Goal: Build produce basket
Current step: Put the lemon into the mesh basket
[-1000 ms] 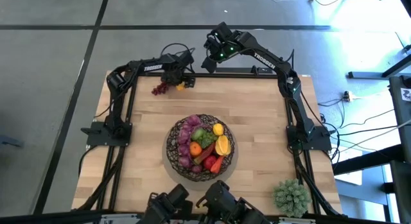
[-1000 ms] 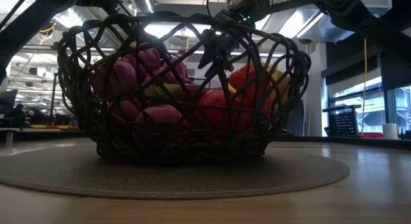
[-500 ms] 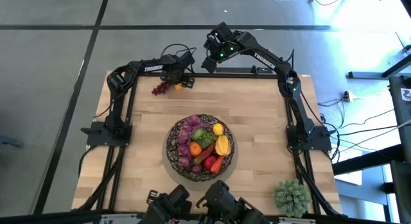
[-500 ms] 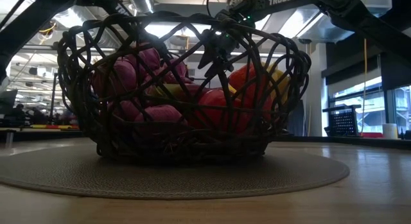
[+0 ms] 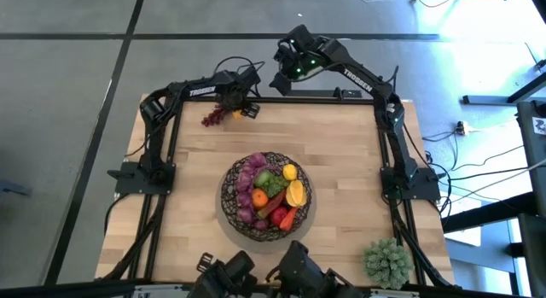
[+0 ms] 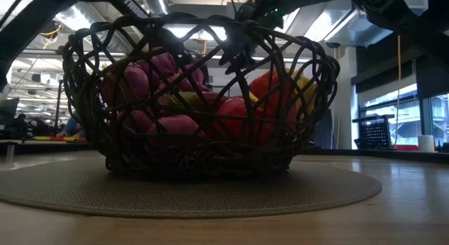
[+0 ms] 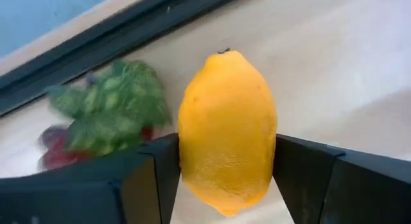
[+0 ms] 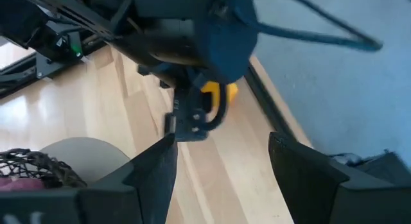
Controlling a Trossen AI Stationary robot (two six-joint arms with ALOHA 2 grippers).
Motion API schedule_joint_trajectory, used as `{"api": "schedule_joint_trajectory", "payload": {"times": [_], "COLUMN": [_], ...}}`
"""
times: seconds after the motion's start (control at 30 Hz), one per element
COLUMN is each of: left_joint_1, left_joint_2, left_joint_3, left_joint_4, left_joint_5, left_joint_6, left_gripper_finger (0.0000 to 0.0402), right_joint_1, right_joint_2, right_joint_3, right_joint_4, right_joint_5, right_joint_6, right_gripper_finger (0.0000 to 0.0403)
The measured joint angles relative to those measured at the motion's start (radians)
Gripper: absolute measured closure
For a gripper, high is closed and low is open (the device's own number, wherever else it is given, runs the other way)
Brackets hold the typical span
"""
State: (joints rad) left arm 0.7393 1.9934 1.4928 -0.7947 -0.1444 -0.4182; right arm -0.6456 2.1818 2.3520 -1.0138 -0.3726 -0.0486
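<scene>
Left end effector [image 5: 243, 110]: at the far edge of the worktop [image 5: 341, 153], clenched on a yellow lemon [image 7: 227, 131]; both fingers [image 7: 160, 166] press the lemon's sides.
Lemon: upright between the fingers, stem end away from the wrist camera, over bare wood.
Grape bunch [image 5: 212, 118]: purple with green leaves, lying on the worktop just beside the left end effector, apart from the basket.
Right end effector [image 5: 286, 76]: raised past the far edge of the worktop, over the floor, near the left arm; fingers [image 8: 151, 172] spread, nothing between them.
Basket [image 5: 229, 191]: dark woven wire bowl, on a round mat [image 6: 210, 192] at the worktop's centre, well apart from both end effectors.
Produce in basket [image 5: 266, 194]: purple onion-like bulbs on the left side, green bunch in the middle, orange, yellow lemons on the right side, red pieces toward the near rim.
Spiky plant [image 5: 386, 260]: pale green ball at the near right corner of the worktop.
</scene>
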Motion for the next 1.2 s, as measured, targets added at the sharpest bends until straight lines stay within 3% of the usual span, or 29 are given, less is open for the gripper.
{"api": "schedule_joint_trajectory", "payload": {"times": [0.23, 0.5, 0.77, 1.0, 1.2], "left_joint_1": [-0.069, -0.175, -0.306, -0.434, -0.534], "left_joint_2": [-0.125, -0.361, -0.511, -0.519, -0.503], "left_joint_3": [0.004, 0.005, 0.005, 0.005, 0.006], "left_joint_4": [-0.097, -0.156, -0.165, -0.167, -0.151], "left_joint_5": [-0.019, -0.01, 0.2, 0.329, 0.376], "left_joint_6": [0.089, 0.152, 0.264, 0.402, 0.396], "left_gripper_finger": [0.0219, 0.022, 0.022, 0.022, 0.022], "right_joint_1": [0.01, 0.043, 0.106, 0.185, 0.24], "right_joint_2": [-0.078, -0.171, -0.248, -0.276, -0.31], "right_joint_3": [0.0, 0.0, 0.0, 0.0, 0.0], "right_joint_4": [-0.076, -0.158, -0.319, -0.411, -0.451], "right_joint_5": [0.02, 0.031, -0.012, -0.093, -0.142], "right_joint_6": [-0.117, -0.23, -0.351, -0.356, -0.358], "right_gripper_finger": [0.0166, 0.0166, 0.0166, 0.0166, 0.0166]}}
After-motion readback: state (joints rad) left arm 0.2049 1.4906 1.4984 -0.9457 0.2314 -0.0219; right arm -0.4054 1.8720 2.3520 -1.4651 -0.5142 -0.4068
